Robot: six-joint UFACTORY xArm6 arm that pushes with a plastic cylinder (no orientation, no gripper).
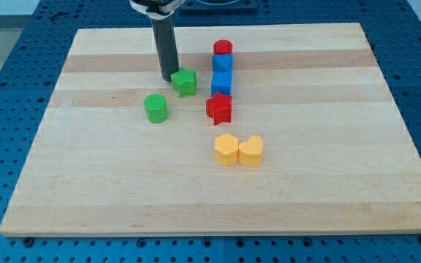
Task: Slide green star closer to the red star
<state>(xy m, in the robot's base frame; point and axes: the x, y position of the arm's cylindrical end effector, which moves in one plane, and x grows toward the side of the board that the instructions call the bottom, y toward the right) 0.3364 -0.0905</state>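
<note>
The green star (184,82) lies on the wooden board, up and to the left of the red star (219,108), with a small gap between them. My tip (168,77) rests on the board at the green star's left edge, touching or nearly touching it. The dark rod rises from there to the view's top.
A green cylinder (156,107) sits down-left of the green star. A red cylinder (223,48) and two blue blocks (222,63) (221,82) form a column above the red star. Two yellow blocks (226,149) (251,151) lie below it. The wooden board (327,146) is ringed by blue perforated table.
</note>
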